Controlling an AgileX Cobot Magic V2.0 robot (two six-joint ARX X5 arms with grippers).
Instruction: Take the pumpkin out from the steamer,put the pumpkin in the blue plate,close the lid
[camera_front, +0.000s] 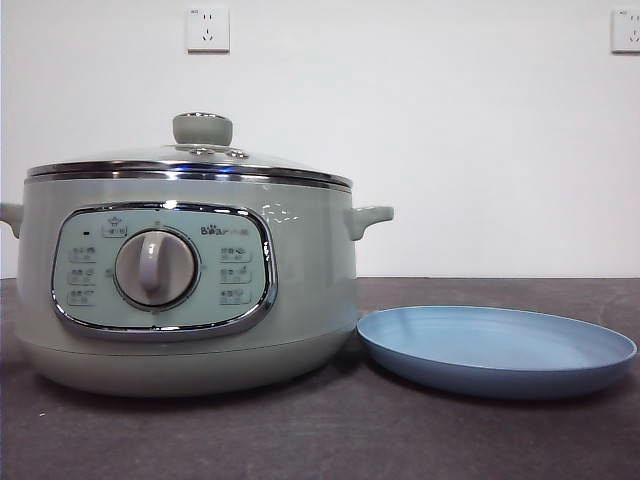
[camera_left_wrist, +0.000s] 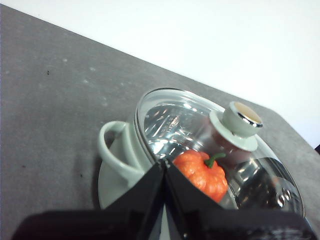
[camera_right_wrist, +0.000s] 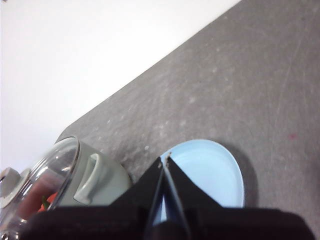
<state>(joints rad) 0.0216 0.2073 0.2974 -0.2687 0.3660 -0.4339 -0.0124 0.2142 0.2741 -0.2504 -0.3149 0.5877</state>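
Front view showed the steamer (camera_front: 190, 285) at nine o'clock on the table (camera_front: 320, 440), the lid (camera_front: 190, 160) seated on its rim, so the pumpkin (camera_left_wrist: 202, 172) sat sealed inside, glimpsed through the glass. The blue plate (camera_front: 497, 350) lay bare at three o'clock, just beside the pot, ready to receive it. The left gripper (camera_left_wrist: 164, 165) and right gripper (camera_right_wrist: 165, 159) hung above, jaws pressed together, holding nothing.
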